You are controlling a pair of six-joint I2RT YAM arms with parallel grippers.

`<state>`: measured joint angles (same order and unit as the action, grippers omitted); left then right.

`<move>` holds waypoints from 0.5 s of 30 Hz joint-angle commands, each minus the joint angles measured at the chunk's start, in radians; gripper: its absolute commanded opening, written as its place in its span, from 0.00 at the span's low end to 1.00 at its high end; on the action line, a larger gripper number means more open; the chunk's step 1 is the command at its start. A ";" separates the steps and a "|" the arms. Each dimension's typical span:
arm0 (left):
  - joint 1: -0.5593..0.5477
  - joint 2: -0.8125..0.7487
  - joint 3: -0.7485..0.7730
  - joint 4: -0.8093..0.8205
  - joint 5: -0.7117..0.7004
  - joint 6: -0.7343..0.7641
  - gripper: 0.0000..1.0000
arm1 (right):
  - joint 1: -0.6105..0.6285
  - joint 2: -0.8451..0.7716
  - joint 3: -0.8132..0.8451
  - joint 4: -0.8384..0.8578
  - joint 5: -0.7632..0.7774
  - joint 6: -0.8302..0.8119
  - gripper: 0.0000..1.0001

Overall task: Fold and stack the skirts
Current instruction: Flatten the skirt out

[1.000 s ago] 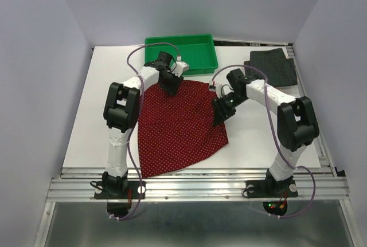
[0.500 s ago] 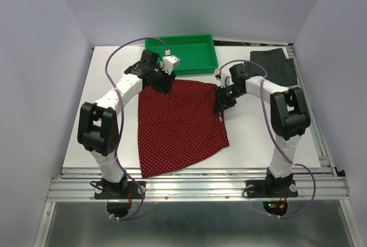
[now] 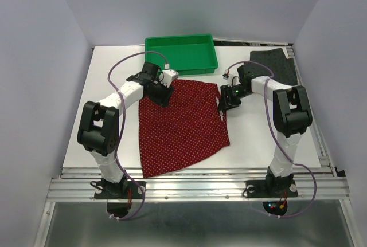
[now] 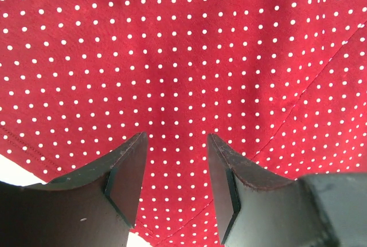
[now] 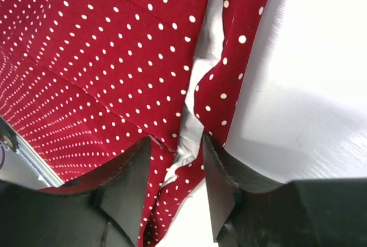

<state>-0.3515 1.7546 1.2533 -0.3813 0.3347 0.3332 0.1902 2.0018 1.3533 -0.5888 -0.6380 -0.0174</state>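
A dark red skirt with tiny white dots [image 3: 180, 126] lies spread flat on the white table. My left gripper [image 3: 162, 94] hovers low over its back left part. It is open, and only dotted cloth [image 4: 172, 58] shows between its fingers [image 4: 175, 161]. My right gripper [image 3: 225, 106] is at the skirt's right edge, also open. Its fingers [image 5: 176, 161] straddle the turned-up red hem and a strip of grey lining [image 5: 203, 46] without pinching them. A charcoal-grey skirt [image 3: 276, 66] lies at the back right.
A green plastic tray [image 3: 182, 59] stands at the back of the table, just beyond the red skirt. Bare white table [image 3: 103, 115] shows left of the skirt, and more [image 3: 258, 132] right of it. Grey walls close in both sides.
The left arm swung its elbow outward and its gripper rose and moved a little left and toward the front, opening wider. The right gripper shifted back along the right edge toward the far corner.
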 commanded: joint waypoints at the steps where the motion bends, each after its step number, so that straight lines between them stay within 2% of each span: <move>1: 0.006 -0.060 -0.006 0.036 0.001 -0.006 0.57 | 0.000 0.021 0.023 0.041 -0.037 0.013 0.45; 15: 0.013 -0.040 0.005 0.036 0.013 -0.014 0.57 | 0.000 0.049 0.030 0.038 -0.078 0.014 0.38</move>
<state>-0.3439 1.7542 1.2530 -0.3618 0.3336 0.3298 0.1902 2.0251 1.3533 -0.5732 -0.6914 -0.0029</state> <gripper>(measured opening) 0.571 0.390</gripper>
